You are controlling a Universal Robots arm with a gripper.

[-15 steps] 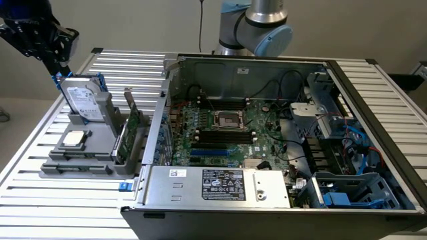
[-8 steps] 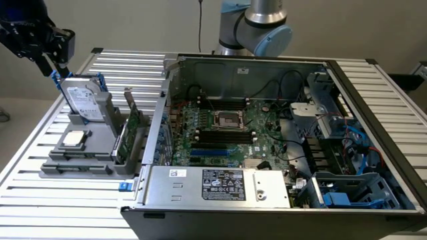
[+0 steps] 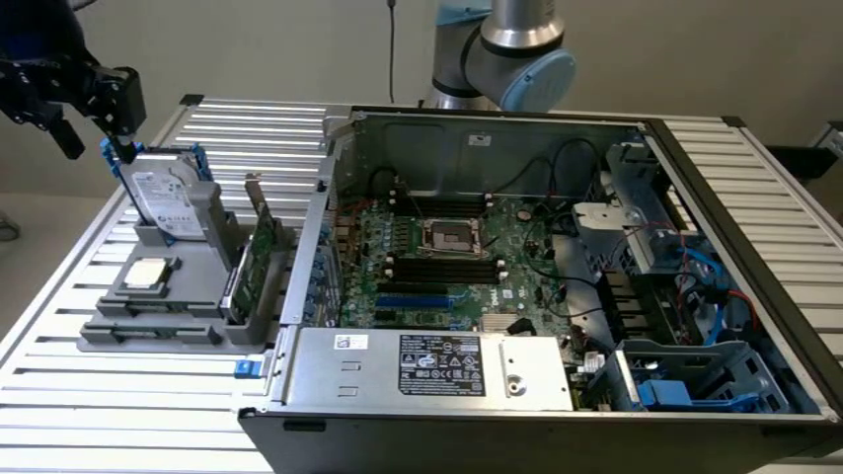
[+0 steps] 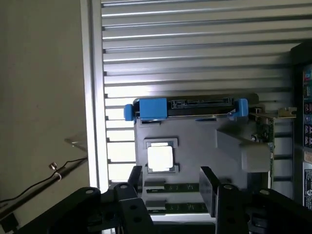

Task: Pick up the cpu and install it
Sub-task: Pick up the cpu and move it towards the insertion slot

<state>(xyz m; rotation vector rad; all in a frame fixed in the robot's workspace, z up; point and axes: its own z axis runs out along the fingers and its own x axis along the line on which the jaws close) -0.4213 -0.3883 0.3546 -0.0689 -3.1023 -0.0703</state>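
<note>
Silver-beige cpu is sitting flat in its own recess on the grey parts holder, out on the slatted aluminium table at the exterior view's left of the open PC case. Nothing is touching it. From the wrist view the chip has its shiny top facing up. The hard drive with its blue bracket stands on edge just beyond it, and two green memory sticks lie in slots on its other side.

The black gripper hangs up above the cpu and memory stick end of the holder, clear of the upright hard drive. One finger overlaps the blue bracket in the exterior view, though it's actually well clear. In the wrist view the pincer is spread wide with nothing between the fingers, just the holder showing through the gap.

A green expansion card stands upright in the holder between the drive and the case wall. Inside the case, the motherboard's dark cpu socket with its metal frame sits mid-board, well apart from the chip. The power supply with its label is at the near edge.
</note>
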